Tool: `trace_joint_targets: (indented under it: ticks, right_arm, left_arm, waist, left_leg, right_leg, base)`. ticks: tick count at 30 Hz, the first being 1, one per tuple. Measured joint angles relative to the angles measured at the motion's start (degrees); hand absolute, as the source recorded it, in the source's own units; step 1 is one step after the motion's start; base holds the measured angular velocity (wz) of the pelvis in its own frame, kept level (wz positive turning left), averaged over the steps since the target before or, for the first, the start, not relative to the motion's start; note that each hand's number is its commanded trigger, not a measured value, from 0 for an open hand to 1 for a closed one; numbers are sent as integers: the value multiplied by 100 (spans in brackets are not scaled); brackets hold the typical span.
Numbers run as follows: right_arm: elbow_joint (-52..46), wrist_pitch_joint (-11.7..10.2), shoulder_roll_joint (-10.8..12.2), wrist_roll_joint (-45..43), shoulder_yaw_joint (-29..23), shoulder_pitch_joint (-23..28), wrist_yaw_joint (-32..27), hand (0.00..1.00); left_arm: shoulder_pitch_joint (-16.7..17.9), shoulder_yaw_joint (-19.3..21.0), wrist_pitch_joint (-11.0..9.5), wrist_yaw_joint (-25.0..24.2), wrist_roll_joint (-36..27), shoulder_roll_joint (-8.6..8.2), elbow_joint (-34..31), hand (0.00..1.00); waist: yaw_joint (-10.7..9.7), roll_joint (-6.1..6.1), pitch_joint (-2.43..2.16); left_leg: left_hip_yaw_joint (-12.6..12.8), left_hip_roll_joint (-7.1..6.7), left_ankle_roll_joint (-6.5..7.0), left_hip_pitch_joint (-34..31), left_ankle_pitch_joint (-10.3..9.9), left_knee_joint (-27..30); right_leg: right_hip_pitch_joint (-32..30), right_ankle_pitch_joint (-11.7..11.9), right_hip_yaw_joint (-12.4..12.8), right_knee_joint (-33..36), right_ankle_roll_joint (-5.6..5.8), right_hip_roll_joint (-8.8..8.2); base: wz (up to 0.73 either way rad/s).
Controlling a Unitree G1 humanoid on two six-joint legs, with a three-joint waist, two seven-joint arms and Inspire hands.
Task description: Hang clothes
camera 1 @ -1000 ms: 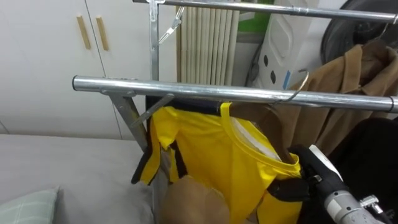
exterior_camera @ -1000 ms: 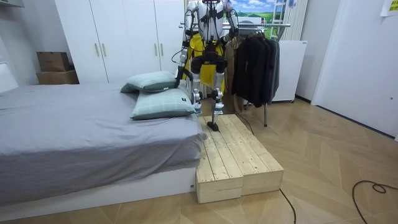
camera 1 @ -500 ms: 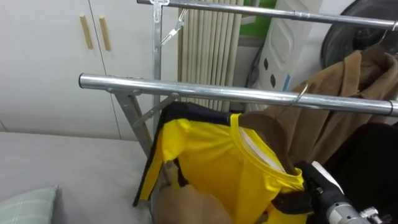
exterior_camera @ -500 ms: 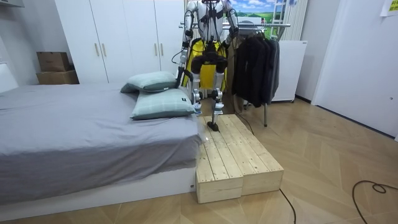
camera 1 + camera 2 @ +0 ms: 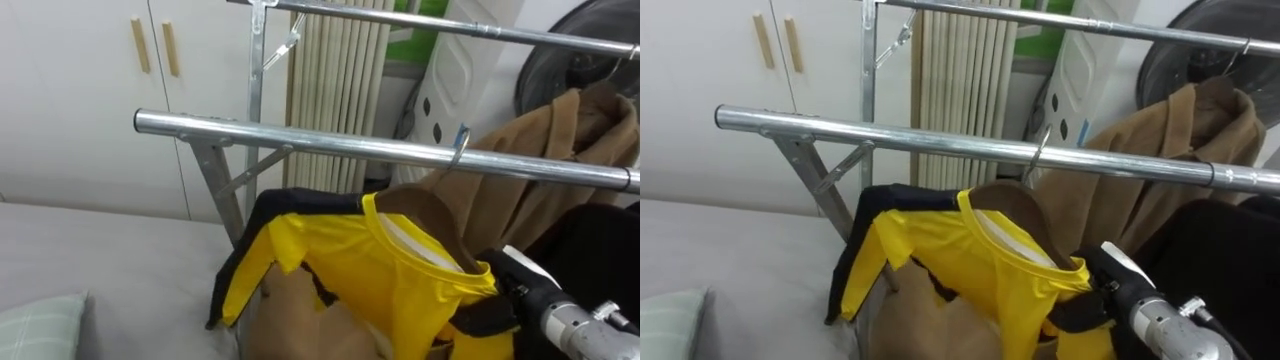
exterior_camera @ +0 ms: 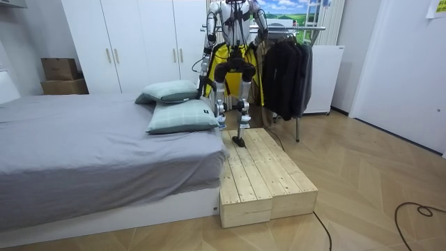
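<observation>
A yellow shirt (image 5: 370, 270) with black trim hangs on a hanger. Its metal hook (image 5: 461, 140) sits over the front rail (image 5: 300, 140) of the clothes rack. A brown garment (image 5: 290, 320) shows under the shirt. My right hand (image 5: 500, 298) reaches in from the lower right at the shirt's collar and shoulder, with its fingers closed on the cloth. In the room view I stand on the wooden platform (image 6: 261, 174), facing the rack, with the yellow shirt (image 6: 233, 54) in front of me.
A brown coat (image 5: 545, 165) and dark clothes (image 5: 595, 250) hang on the rail to the right. A higher rail (image 5: 400, 18) runs behind. White wardrobe doors (image 5: 90, 90) stand to the left, and the grey bed (image 5: 100, 265) with a pillow (image 5: 35, 330) lies below.
The hanger hook has slid a little left along the rail. The shirt now hangs lower, with its left sleeve spread out. The view has shifted slightly.
</observation>
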Motion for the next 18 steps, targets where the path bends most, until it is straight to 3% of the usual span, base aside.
trace_joint_targets:
  ticks: [7,18]
  right_arm:
    - [260,79,-151,-9,70,-325,289,100]
    - [747,-77,-192,-15,87,-484,508,100]
  left_arm:
    - [-43,-5,9,-7,-34,5,-10,0]
    - [-90,-44,17,-9,-53,8,-12,0]
  waist:
    - [-1,-39,23]
    - [90,-42,22]
  left_leg:
    - [-116,-36,7,-26,19,-1]
    - [-165,-49,10,2,21,3]
  right_leg:
    - [-19,-7,-35,20,12,-23]
    - [27,-6,-94,4,15,-43]
  base:
    - [2]
    - [2]
